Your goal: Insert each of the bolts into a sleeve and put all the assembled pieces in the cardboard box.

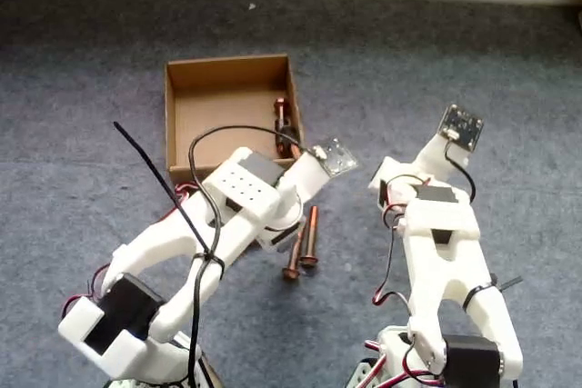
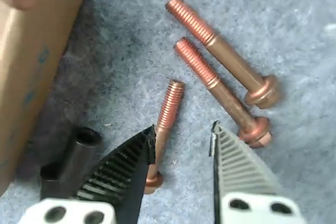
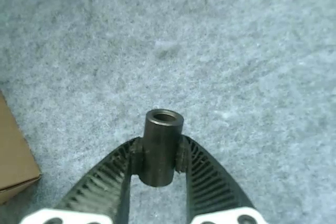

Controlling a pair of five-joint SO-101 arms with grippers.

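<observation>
My left gripper (image 2: 182,134) hangs open just above the grey carpet. A short copper bolt (image 2: 167,109) lies between its fingers, close against the dark finger (image 2: 131,163). Two longer copper bolts (image 2: 223,51) (image 2: 220,90) lie side by side just beyond. Two dark sleeves (image 2: 79,156) rest beside the dark finger, near the cardboard box (image 2: 31,51). My right gripper (image 3: 159,148) is shut on a dark sleeve (image 3: 161,129), held with its bore upward over bare carpet. In the high view the cardboard box (image 1: 182,115) holds one assembled piece (image 1: 284,120) at its right wall.
In the high view the left arm (image 1: 227,215) stretches toward the box's near right corner and covers part of the bolts (image 1: 305,243). The right arm (image 1: 436,243) stands right of them. A corner of the box (image 3: 13,161) sits near the right gripper. Grey carpet surrounds everything.
</observation>
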